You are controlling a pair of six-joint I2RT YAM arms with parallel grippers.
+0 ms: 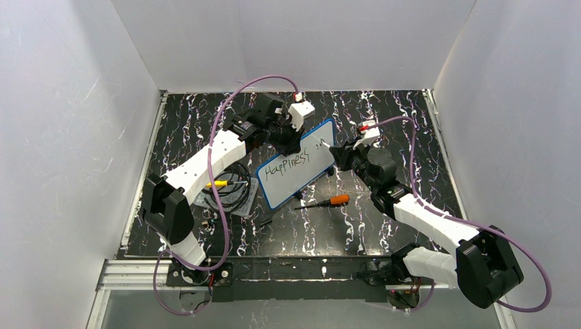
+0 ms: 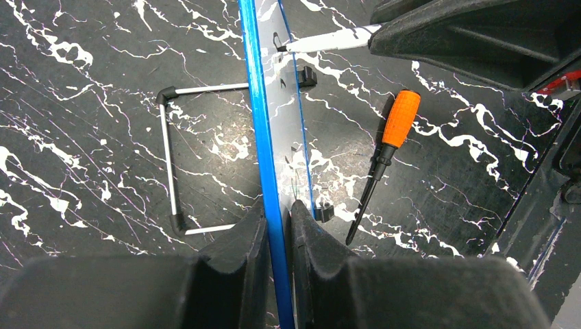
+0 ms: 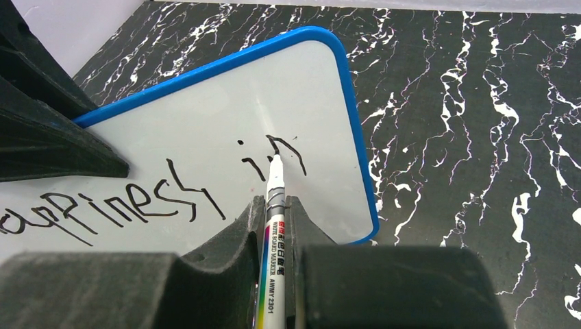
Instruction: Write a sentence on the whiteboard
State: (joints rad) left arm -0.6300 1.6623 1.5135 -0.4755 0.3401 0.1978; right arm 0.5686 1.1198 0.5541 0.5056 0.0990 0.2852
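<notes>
Whiteboard (image 1: 296, 163) stood on edge, long axis near-left to far-right, left jaws clamping its rim, right jaws gripping marker (image 3: 273, 205).

Desk (image 1: 404, 123): black, white-veined. Lying on it: orange-handled screwdriver (image 1: 329, 201), clear tray (image 1: 249, 205) holding black cable (image 1: 236, 192); whiteboard (image 1: 294, 175) stands on its lower edge.

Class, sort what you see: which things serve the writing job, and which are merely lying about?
In use: the whiteboard, clamped by the left gripper; the marker in the right gripper; the written words.
Lying about: the orange-handled screwdriver; the clear tray; the black cable in it.
</notes>
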